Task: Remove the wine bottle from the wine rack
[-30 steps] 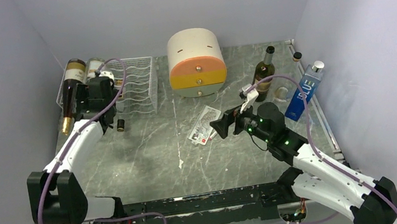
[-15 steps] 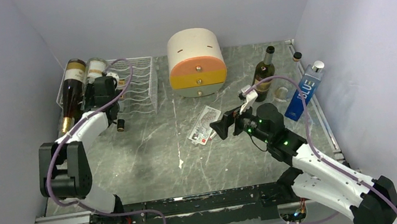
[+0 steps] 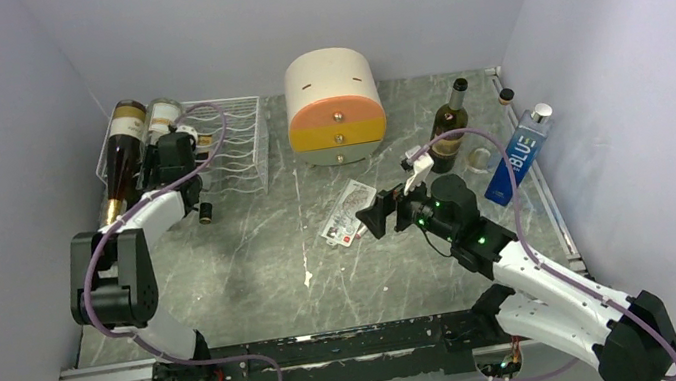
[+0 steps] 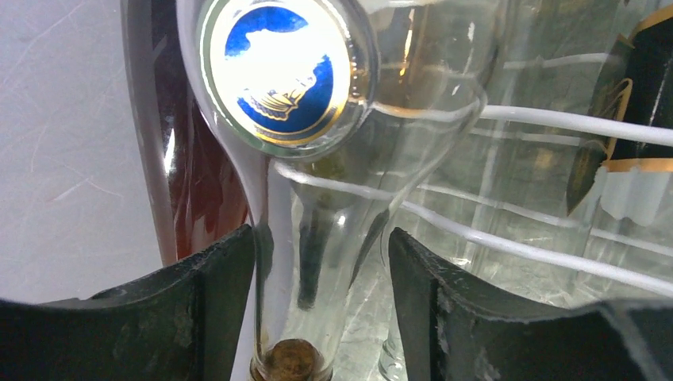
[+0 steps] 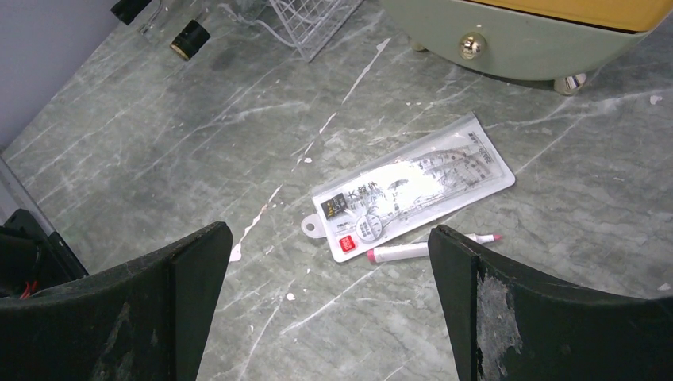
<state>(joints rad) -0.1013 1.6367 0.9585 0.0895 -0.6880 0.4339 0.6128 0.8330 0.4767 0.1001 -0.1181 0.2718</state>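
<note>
The grey marbled tabletop (image 3: 254,264) fills the floor of the booth, with the round cream-and-orange drawer cabinet (image 3: 333,100) standing at the back. To its left, against the wall, sits the white wire wine rack (image 3: 240,139). A dark bottle (image 3: 121,162) lies along the rack's left end, and just beside it lies the clear wine bottle (image 3: 163,115), both with their necks pointing towards the near edge. The left arm reaches up to the rack, and the left gripper (image 3: 175,154) is at the clear bottle's neck. In the wrist view its jaws stand apart on either side of that neck, below a round blue-and-gold medallion (image 4: 283,67). I cannot tell whether the pads touch the glass. On the far right, an upright green bottle (image 3: 449,125) stands near a blue square bottle (image 3: 517,159) by the wall. The right gripper (image 3: 373,216) hangs above the middle of the tabletop with its jaws spread wide and nothing between them. Beneath it lies a clear plastic packet (image 5: 413,186), and a white pen (image 5: 428,248) lies just beside it.
</note>
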